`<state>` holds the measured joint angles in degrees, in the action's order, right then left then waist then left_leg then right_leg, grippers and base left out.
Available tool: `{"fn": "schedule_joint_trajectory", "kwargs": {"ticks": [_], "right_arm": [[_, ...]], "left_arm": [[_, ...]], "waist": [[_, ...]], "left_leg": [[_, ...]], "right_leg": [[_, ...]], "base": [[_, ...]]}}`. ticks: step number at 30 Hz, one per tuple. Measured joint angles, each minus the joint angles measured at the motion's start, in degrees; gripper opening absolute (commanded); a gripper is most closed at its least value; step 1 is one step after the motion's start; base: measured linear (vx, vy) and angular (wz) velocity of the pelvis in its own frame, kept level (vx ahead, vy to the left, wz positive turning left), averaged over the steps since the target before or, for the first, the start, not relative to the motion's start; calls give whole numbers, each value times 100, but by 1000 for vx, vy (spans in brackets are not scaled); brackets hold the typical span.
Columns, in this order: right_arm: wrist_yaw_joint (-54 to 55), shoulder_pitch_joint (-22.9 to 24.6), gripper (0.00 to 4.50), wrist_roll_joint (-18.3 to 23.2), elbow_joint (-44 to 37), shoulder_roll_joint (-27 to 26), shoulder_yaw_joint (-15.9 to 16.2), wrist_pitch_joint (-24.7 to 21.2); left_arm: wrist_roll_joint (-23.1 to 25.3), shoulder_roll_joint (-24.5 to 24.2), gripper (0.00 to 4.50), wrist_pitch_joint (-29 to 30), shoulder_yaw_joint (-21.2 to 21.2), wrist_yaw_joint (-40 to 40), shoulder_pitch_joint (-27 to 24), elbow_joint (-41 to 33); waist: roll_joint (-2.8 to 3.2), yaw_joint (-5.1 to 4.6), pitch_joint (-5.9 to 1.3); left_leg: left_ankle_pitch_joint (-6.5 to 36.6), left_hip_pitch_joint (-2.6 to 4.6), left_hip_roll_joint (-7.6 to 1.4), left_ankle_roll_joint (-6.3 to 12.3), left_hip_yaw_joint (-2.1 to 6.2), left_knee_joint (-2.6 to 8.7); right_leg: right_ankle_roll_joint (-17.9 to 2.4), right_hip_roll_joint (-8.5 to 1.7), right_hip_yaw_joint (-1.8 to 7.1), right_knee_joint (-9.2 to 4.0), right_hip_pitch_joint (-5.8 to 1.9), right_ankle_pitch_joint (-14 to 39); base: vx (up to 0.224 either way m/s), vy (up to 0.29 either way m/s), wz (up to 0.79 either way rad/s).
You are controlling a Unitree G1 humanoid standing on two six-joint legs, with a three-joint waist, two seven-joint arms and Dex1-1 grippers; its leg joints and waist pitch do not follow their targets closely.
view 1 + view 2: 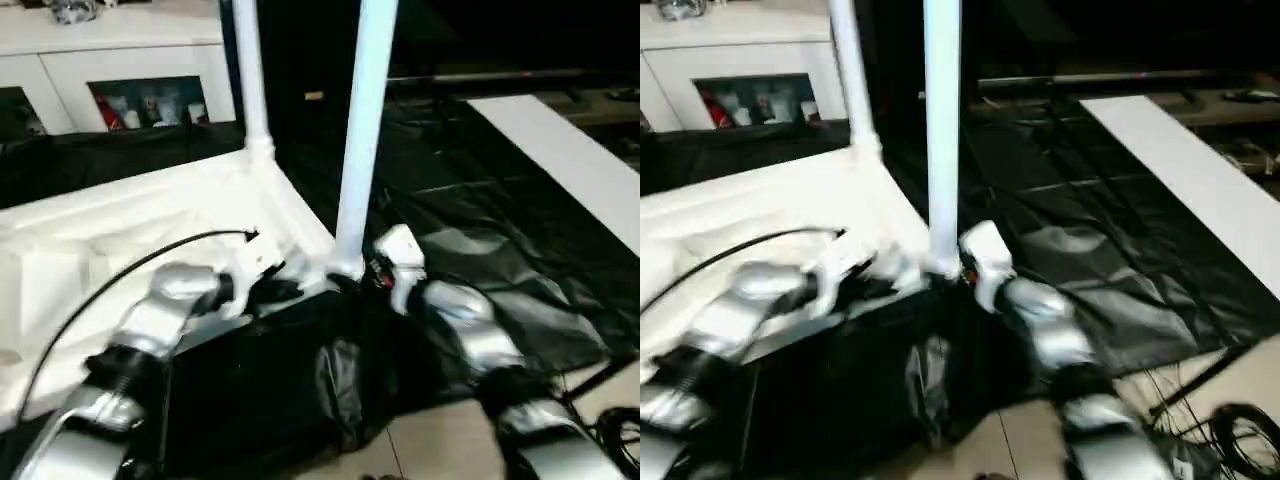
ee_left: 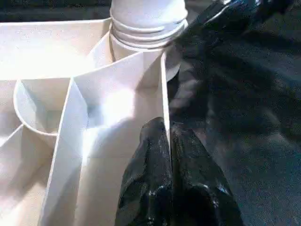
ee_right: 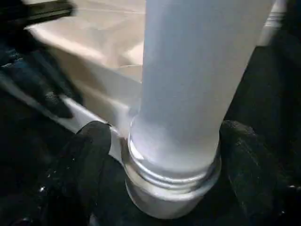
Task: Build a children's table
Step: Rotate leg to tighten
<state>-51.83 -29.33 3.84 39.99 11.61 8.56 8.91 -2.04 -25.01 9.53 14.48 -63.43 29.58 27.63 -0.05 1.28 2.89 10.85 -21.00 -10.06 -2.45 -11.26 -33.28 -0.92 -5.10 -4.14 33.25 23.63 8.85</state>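
1. White plastic makes up the children's table (image 1: 120,235), which lies upside down on the black-sheeted table (image 1: 480,250), its ribbed underside facing up
2. Two legs stand upright in corner sockets: the near leg (image 1: 362,140) at the corner closest to the robot, the far leg (image 1: 250,75) at the corner behind it along the same short edge
3. Left gripper (image 2: 168,155) has its two black fingers pressed together on the thin rim wall of the tabletop, pinching it; the near leg's ribbed base (image 2: 148,26) sits just ahead of those fingertips, at the end of that same wall
4. An empty round socket (image 2: 35,113) lies beside the left gripper, inside the rim and across one rib from it
5. Right gripper (image 3: 171,155) stands spread wide around the foot of the near leg; one finger (image 3: 82,165) sits on one side of the ribbed collar and the other finger on the opposite side, and I cannot tell whether either pad touches it
6. In the head views the right gripper is just beside the leg's base at the corner, with the left gripper on the other side of that corner, near it but apart
7. Black cable (image 1: 120,270) arcs over the tabletop behind the left gripper
8. White cabinet (image 1: 110,70) with glass doors stands well beyond both grippers, and a white board (image 1: 560,160) lies on the sheet far out past the right gripper
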Motion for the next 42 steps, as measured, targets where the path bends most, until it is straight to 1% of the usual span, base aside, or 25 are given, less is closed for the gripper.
{"fn": "schedule_joint_trajectory", "kwargs": {"ticks": [1,4,7,13,17,19,21,22,24,25,26,29,32,38,42], "right_arm": [[-234,29,376,37,-107,117,24,-61],[-614,26,376,68,-178,258,81,-149],[-855,26,376,77,-179,312,124,-171],[-1033,26,376,26,-179,322,307,-212],[-1099,25,376,33,-179,324,298,-245],[-1121,20,349,64,-178,320,292,-278],[-1121,12,342,85,-175,319,264,-323],[-1121,9,325,86,-174,320,256,-334],[-1121,6,325,93,-162,319,250,-335],[-1121,5,310,99,-156,319,249,-335],[-1121,4,310,99,-154,319,249,-335],[-1122,2,281,101,-143,318,235,-347],[-1129,0,271,105,-143,318,223,-373],[-1075,-32,269,102,-48,255,200,-364],[-305,-178,268,-3,325,-13,71,-255]], "left_arm": [[-29,-37,0,0,2,-90,-13,-54],[-62,-120,0,24,19,-267,-66,-147],[-105,-189,0,72,31,-401,-150,-250],[-164,-226,0,133,109,-630,-207,-345],[-164,-226,0,152,123,-649,-208,-372],[-164,-225,0,161,125,-657,-209,-387],[-164,-225,0,167,126,-662,-209,-392],[-164,-223,0,169,128,-667,-210,-394],[-164,-221,0,169,128,-669,-210,-394],[-164,-221,0,169,129,-669,-211,-394],[-164,-221,0,169,130,-669,-211,-394],[-164,-222,0,169,132,-670,-212,-394],[-163,-219,0,169,133,-666,-212,-394],[-148,-197,0,167,132,-611,-212,-387],[-16,-32,0,149,96,-152,-131,-224]], "waist": [[1,54,0],[1,89,0],[1,100,0],[1,122,0],[0,136,0],[0,143,0],[0,152,0],[0,161,0],[0,169,0],[0,173,0],[0,175,0],[0,177,0],[0,179,0],[0,186,0],[-2,148,0]], "left_leg": [[-6,-3,-2,15,-6,2],[-4,-3,-4,15,-11,-1],[10,1,-4,-9,-11,-17],[10,2,-4,-13,-13,-31],[9,0,-3,-12,-13,-34],[9,-1,-3,-12,-13,-33],[9,-1,-3,-11,-13,-33],[9,-2,-4,-11,-13,-33],[9,-1,-4,-11,-13,-33],[9,-1,-4,-11,-13,-34],[9,-1,-4,-11,-13,-34],[9,0,-4,-11,-13,-35],[8,0,-4,-11,-13,-36],[8,1,-4,-10,-13,-40],[9,17,-2,-13,-13,-56]], "right_leg": [[-6,1,0,1,7,4],[-9,2,1,2,7,6],[-10,1,5,15,4,5],[-12,0,16,26,-6,4],[-12,0,17,26,-9,4],[-11,0,16,26,-9,4],[-11,0,16,26,-8,5],[-11,1,15,26,-8,5],[-11,0,16,26,-8,5],[-11,0,15,26,-8,5],[-11,0,16,27,-8,5],[-11,1,16,29,-8,5],[-11,0,16,30,-8,5],[-11,0,17,33,-9,5],[-6,-5,21,61,-17,7]], "base": [[0,0,0],[0,0,0],[0,0,0],[0,0,0],[0,0,0],[0,0,0],[0,0,0],[0,0,0],[0,0,0],[0,0,0],[0,0,0],[0,0,0],[0,0,0],[0,0,0],[0,0,0]]}}
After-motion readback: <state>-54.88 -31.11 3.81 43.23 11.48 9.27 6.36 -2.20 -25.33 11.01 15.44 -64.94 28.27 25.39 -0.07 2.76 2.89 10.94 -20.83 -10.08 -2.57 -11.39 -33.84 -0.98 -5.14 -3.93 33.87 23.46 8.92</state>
